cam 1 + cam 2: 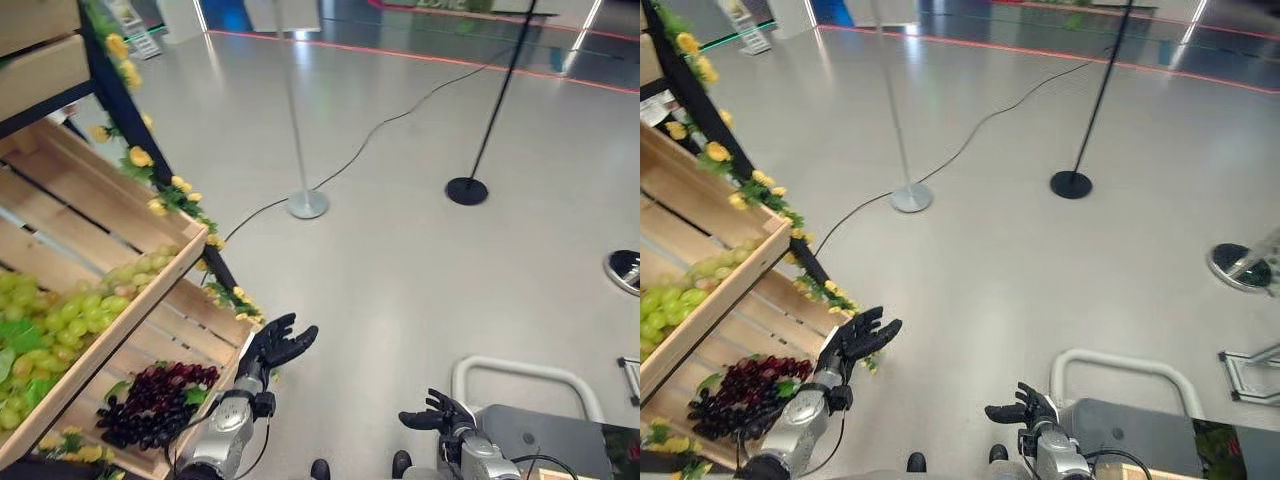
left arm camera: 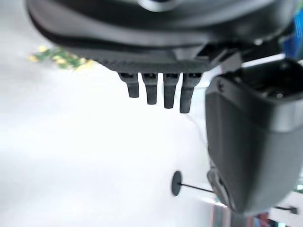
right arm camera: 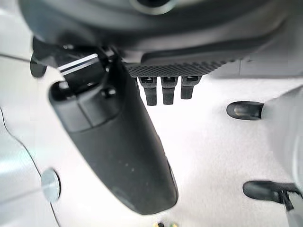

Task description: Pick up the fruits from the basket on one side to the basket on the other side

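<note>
A bunch of dark purple grapes (image 1: 155,402) lies in the lower wooden crate (image 1: 195,335) at the lower left. Green grapes (image 1: 70,315) fill the crate above it (image 1: 130,215). My left hand (image 1: 275,347) hovers open just off the lower crate's right corner, fingers spread, holding nothing; its fingers (image 2: 161,92) point straight out over the floor in the left wrist view. My right hand (image 1: 440,415) is low at the bottom centre, open and empty, with its thumb (image 3: 118,151) extended in the right wrist view.
A grey cart with a white tubular handle (image 1: 520,372) stands at the lower right. Two stanchion bases (image 1: 307,204) (image 1: 467,190) stand on the grey floor, with a cable (image 1: 380,125) running between them. Yellow flowers (image 1: 175,195) trim the crate stand's edge.
</note>
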Motion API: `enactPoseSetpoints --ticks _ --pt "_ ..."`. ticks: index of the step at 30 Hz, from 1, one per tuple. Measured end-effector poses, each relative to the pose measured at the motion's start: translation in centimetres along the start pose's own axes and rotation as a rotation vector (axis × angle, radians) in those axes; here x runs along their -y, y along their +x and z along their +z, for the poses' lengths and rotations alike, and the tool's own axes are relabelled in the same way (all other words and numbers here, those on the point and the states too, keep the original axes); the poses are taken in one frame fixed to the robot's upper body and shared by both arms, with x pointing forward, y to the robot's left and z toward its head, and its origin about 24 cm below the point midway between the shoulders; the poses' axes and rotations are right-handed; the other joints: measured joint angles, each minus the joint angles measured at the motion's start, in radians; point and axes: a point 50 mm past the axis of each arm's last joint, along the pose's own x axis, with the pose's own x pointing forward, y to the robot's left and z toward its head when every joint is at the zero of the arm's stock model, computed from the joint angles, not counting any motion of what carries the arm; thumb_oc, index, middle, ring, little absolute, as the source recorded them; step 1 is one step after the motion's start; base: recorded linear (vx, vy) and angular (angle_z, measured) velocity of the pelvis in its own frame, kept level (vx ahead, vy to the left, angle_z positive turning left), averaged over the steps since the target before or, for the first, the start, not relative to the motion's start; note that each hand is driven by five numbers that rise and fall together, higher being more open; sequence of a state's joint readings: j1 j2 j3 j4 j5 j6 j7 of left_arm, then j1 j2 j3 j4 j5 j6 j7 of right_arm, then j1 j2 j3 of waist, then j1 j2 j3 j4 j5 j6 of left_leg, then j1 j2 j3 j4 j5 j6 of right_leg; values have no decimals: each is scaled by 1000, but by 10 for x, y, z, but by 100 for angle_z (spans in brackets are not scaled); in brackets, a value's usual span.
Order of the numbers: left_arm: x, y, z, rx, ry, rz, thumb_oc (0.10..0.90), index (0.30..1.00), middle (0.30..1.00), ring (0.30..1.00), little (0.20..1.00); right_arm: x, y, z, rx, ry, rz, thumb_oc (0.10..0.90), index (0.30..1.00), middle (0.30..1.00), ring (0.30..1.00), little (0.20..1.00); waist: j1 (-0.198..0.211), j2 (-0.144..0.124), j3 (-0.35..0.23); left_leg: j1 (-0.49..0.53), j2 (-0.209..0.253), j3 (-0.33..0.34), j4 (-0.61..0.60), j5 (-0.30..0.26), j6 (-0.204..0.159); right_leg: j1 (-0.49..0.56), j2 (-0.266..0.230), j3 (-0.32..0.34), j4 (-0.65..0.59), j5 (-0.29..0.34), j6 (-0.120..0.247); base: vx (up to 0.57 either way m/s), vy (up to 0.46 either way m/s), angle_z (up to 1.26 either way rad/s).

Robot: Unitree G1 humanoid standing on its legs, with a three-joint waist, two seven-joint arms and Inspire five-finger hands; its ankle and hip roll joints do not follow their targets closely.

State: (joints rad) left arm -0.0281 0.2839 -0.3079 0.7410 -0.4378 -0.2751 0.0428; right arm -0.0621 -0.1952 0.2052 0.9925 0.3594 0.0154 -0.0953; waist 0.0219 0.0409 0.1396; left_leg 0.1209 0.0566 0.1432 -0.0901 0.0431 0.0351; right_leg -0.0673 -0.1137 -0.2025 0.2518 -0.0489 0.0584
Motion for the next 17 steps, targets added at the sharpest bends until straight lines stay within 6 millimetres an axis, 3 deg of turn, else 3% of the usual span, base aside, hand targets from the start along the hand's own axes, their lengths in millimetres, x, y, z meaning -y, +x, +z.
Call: enactPoseSetpoints --ticks 1,3,5,8,12,17 --pt "-3 -4 -19 -74 -4 18 800 900 900 900 900 0 0 -9 -30 -11 -3 800 900 900 900 900 14 -7 -25 -7 15 3 0 -4 -19 0 0 -3 7 -19 -5 -65 -170 -32" --pt "-6 -10 -34 -136 -5 36 800 900 900 900 900 -3 0 -17 -65 -16 3 800 900 900 900 900 26 -44 -44 -12 8 7 3 2 -43 29 -5 -1 -88 -55 30 -65 -127 -17" --pt "-1 -22 -61 -258 -30 57 800 900 900 900 900 7 0 -27 -125 -41 -25 800 900 900 900 900 44 -24 -60 -16 45 -7 12 5 -63 84 50 -2 -216 14 12 -76 -139 -18" --pt "14 -31 -82 -354 -33 9 800 900 900 900 900 19 -2 -34 -182 -129 -43 800 900 900 900 900 50 -23 -61 -25 55 -24 15 12 -73 139 77 -9 -323 75 -10 -14 -85 0" --pt "23 -41 -97 -428 52 -66 800 900 900 900 900 26 -8 -52 -251 -163 -54 800 900 900 900 900 47 -16 -63 -23 57 -42 14 8 -98 157 80 -27 -344 75 -4 -1 -53 17" --pt "19 -43 -100 -447 97 -57 800 900 900 900 900 20 -11 -62 -290 -189 -23 800 900 900 900 900 45 -6 -73 -22 46 -42 10 3 -87 157 65 -26 -344 78 1 -2 -7 0"
